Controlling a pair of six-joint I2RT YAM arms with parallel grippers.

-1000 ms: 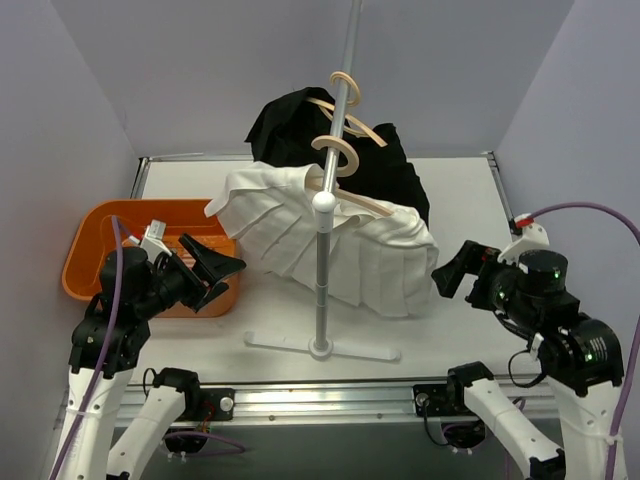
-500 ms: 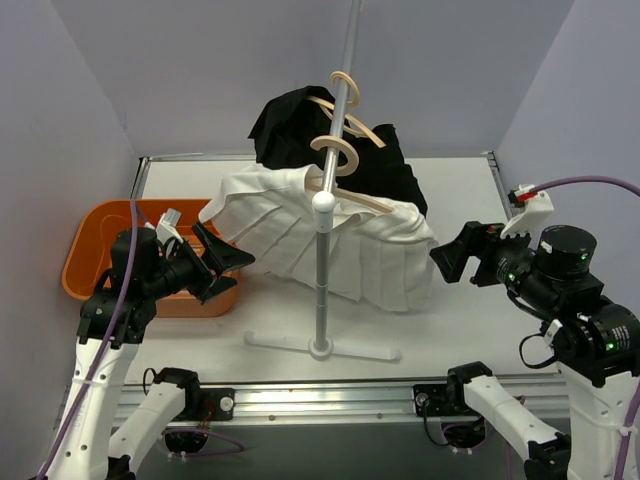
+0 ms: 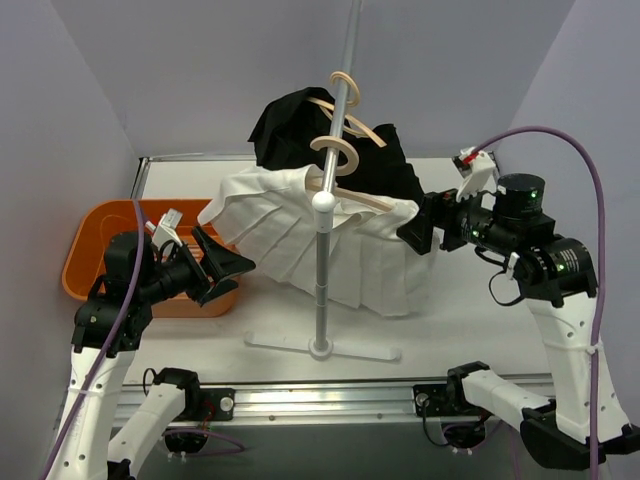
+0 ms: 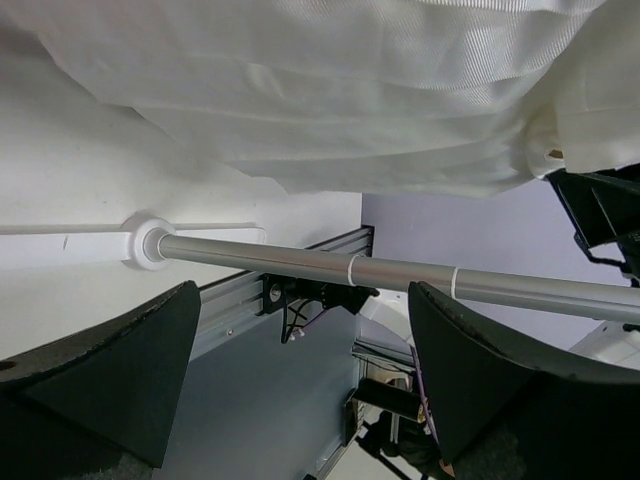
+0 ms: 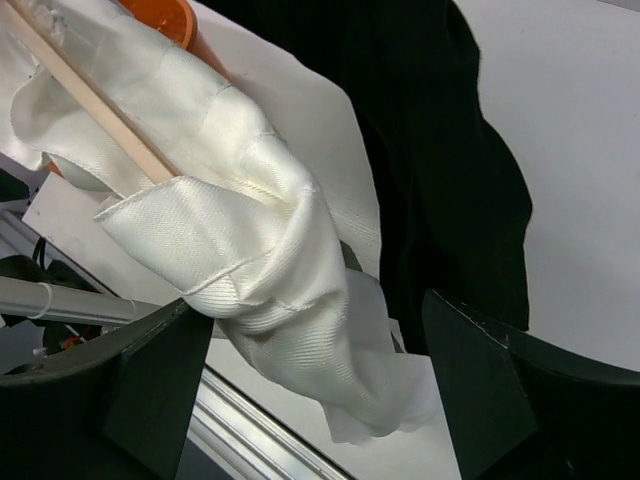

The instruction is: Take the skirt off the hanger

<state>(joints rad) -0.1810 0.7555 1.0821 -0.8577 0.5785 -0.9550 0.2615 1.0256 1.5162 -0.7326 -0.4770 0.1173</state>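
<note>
A white pleated skirt [image 3: 300, 235] hangs on a wooden hanger [image 3: 352, 198] on the metal stand pole [image 3: 322, 270]. It fills the top of the left wrist view [image 4: 330, 90] and shows in the right wrist view [image 5: 250, 250], with the hanger's bar [image 5: 90, 100] inside its waistband. My right gripper [image 3: 418, 225] is open at the skirt's right end, its jaws either side of the bunched waistband corner. My left gripper [image 3: 228, 265] is open and empty just left of and below the skirt's lower left edge.
A black garment [image 3: 300, 125] hangs on a second hanger behind the white skirt, also in the right wrist view [image 5: 450, 150]. An orange basket [image 3: 100, 240] sits at the left. The stand's base [image 3: 320, 348] rests on the table near the front rail.
My right gripper has risen and moved left from the table's right side up to the skirt's right end. My left gripper has shifted slightly right toward the skirt.
</note>
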